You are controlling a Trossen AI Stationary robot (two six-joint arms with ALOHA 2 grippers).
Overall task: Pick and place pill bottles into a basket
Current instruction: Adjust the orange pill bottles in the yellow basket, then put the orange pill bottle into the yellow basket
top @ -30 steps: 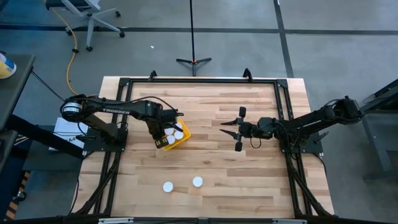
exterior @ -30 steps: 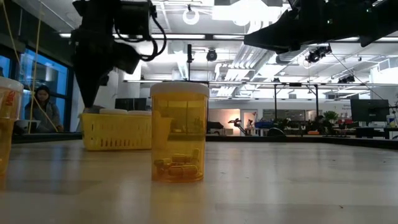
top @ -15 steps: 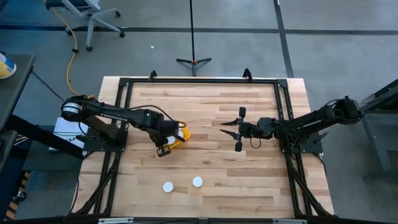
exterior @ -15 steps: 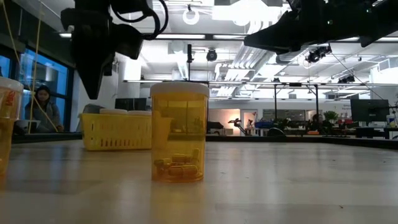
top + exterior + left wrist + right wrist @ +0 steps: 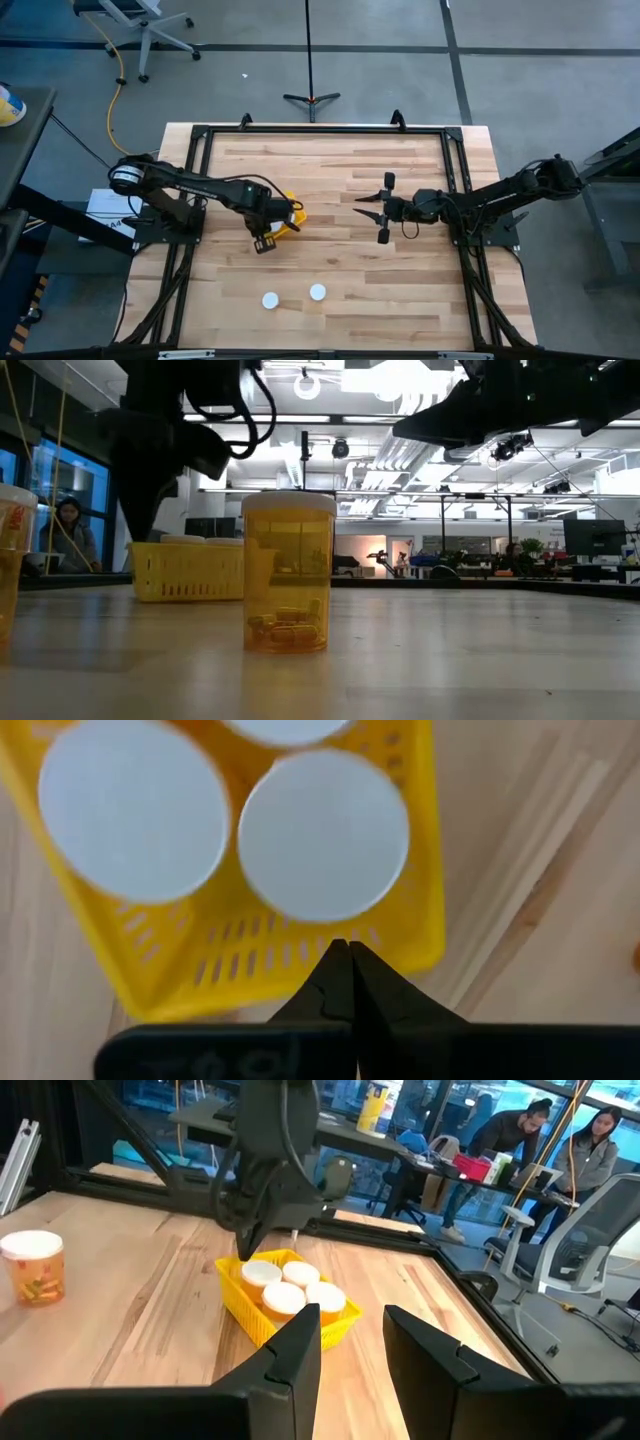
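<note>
The yellow basket [image 5: 290,216] stands left of the table's middle with several white-capped pill bottles [image 5: 322,832] upright inside it. My left gripper [image 5: 343,952] points down, shut and empty, just above the basket's near wall [image 5: 250,970]. Two more pill bottles stand on their bases near the table's front edge: one [image 5: 270,300] to the left, one [image 5: 317,292] to the right. In the low view one of them [image 5: 290,570] shows amber with pills inside. My right gripper [image 5: 383,212] waits level over the table's middle, open, with nothing between its fingers [image 5: 300,1342].
A black metal frame [image 5: 320,130] runs around the wooden table. Bare wood lies between the basket and the two loose bottles. Two people stand at a desk in the room beyond the table [image 5: 520,1130].
My left gripper has moved from over the basket's inside toward the table's near edge and now hangs over the basket's near wall. The basket and the bottles have stayed where they were.
</note>
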